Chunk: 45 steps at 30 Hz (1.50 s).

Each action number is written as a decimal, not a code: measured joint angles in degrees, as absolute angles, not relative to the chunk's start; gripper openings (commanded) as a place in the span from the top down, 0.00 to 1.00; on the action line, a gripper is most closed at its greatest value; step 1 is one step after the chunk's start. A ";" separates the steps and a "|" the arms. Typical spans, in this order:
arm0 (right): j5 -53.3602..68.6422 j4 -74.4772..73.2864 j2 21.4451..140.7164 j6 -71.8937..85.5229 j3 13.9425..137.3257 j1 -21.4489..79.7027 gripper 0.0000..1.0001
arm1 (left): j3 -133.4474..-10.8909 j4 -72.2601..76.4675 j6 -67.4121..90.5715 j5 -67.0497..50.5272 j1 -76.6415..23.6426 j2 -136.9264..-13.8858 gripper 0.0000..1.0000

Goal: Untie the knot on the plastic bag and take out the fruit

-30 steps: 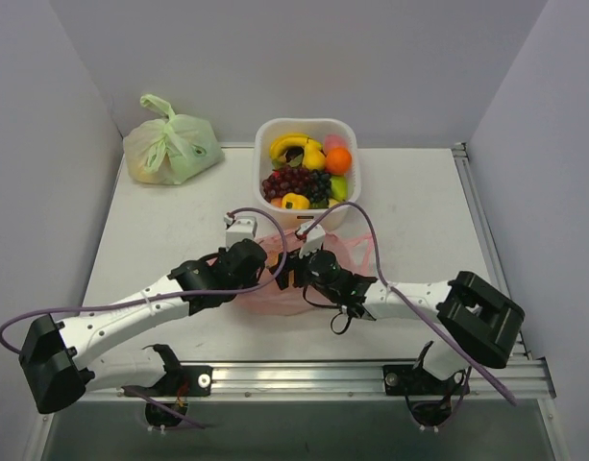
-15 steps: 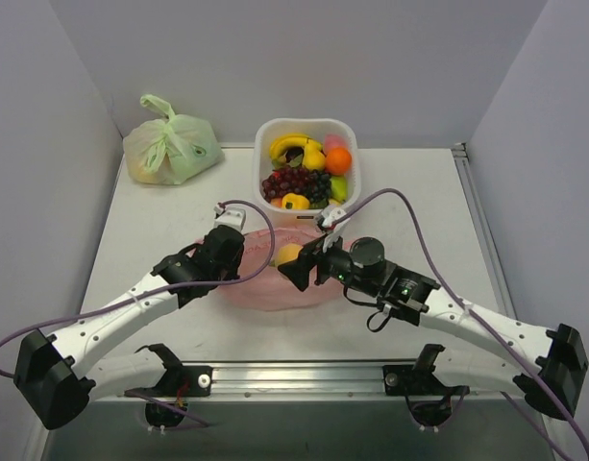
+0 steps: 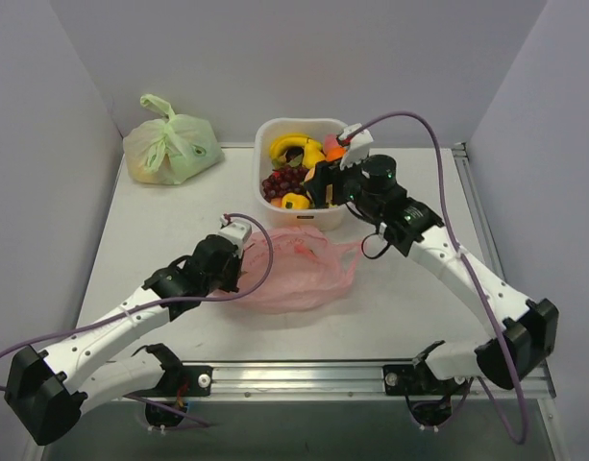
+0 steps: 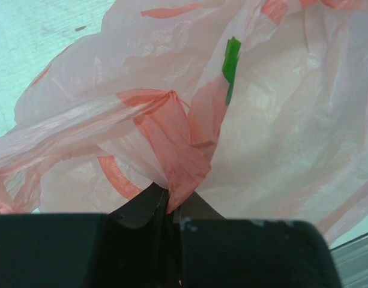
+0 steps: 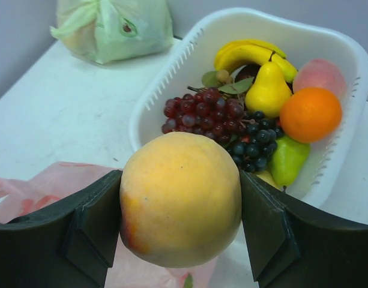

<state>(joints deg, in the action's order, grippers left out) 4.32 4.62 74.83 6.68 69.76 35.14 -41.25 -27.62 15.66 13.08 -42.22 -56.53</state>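
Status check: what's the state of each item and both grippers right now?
left gripper: shut on a fold of the plastic bag
right gripper: shut on the peach
plastic bag: lying slack, no knot visible
peach: held in the air at the white basket
white basket: upright, holding fruit
green bag: tied shut, far left corner

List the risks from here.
The round peach is clamped only at its sides by the right gripper and might slip. The white basket is already crowded with fruit, so a released peach may roll out. The left gripper pinches a thin fold of the pink bag, which could tear.
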 measured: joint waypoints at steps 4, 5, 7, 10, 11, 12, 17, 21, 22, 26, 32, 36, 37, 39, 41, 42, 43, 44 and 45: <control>4.21 4.60 84.82 5.56 74.81 33.01 0.91 | -41.25 -26.22 15.62 9.56 -40.73 -56.31 1.00; 4.23 4.82 87.18 5.43 75.96 32.67 0.91 | -41.25 -26.06 15.62 8.69 -40.38 -56.25 1.00; 4.25 5.74 91.50 5.17 78.06 31.90 0.90 | -41.23 -25.82 15.62 7.14 -39.62 -55.99 1.00; 4.36 6.87 98.59 4.36 83.00 31.31 0.87 | -41.06 -25.36 15.64 5.32 -38.50 -55.46 1.00; 4.38 7.20 100.95 4.12 85.17 31.11 0.85 | -40.99 -25.26 15.64 4.86 -38.26 -55.33 1.00; 4.45 7.86 103.24 3.88 87.22 31.09 0.84 | -40.93 -25.06 15.64 4.36 -38.02 -55.20 1.00; 4.16 10.94 112.95 2.46 96.90 30.85 0.52 | -40.82 -24.60 15.66 2.55 -37.30 -55.07 1.00; 2.96 11.81 120.57 1.65 106.39 30.72 0.09 | -40.75 -24.10 15.66 1.58 -36.86 -55.09 1.00; 2.61 12.01 121.84 1.48 107.94 30.72 0.01 | -40.71 -23.94 15.66 1.43 -36.71 -55.09 1.00; 1.69 11.73 123.35 1.34 109.43 30.70 0.00 | -40.69 -23.46 15.66 0.71 -36.38 -55.09 1.00; 1.52 10.85 116.40 1.32 100.79 30.68 0.00 | -40.34 -23.00 15.33 -0.69 -36.01 -55.07 1.00; 3.11 6.94 103.61 1.61 89.82 30.68 0.00 | -39.88 -22.41 14.46 -1.58 -35.83 -54.46 1.00; 3.53 5.56 99.83 1.85 87.53 30.68 0.00 | -39.64 -21.96 14.20 -2.00 -35.83 -54.02 1.00; 4.54 3.88 91.98 2.52 83.33 30.68 0.00 | -39.46 -20.95 13.61 -3.11 -35.83 -53.45 1.00; 6.57 1.17 83.35 2.94 79.18 30.68 0.00 | -39.46 -19.66 12.95 -4.43 -35.92 -53.39 1.00; 7.86 -0.08 79.53 2.94 77.14 30.70 0.00 | -39.46 -19.00 12.69 -5.15 -35.99 -53.43 1.00; 9.10 -1.63 76.09 2.94 75.40 30.70 0.00 | -39.46 -18.41 12.36 -5.89 -36.21 -53.58 1.00; 10.63 -2.66 72.97 2.87 73.67 30.74 0.00 | -39.46 -17.98 12.03 -6.48 -36.42 -53.80 1.00; 12.43 -3.60 70.19 2.72 71.68 30.83 0.00 | -39.46 -17.54 11.64 -7.03 -36.73 -54.15 1.00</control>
<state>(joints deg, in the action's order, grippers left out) 12.43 -3.60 70.19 2.72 71.68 30.83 -39.46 -17.54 11.64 -7.03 -36.73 -54.15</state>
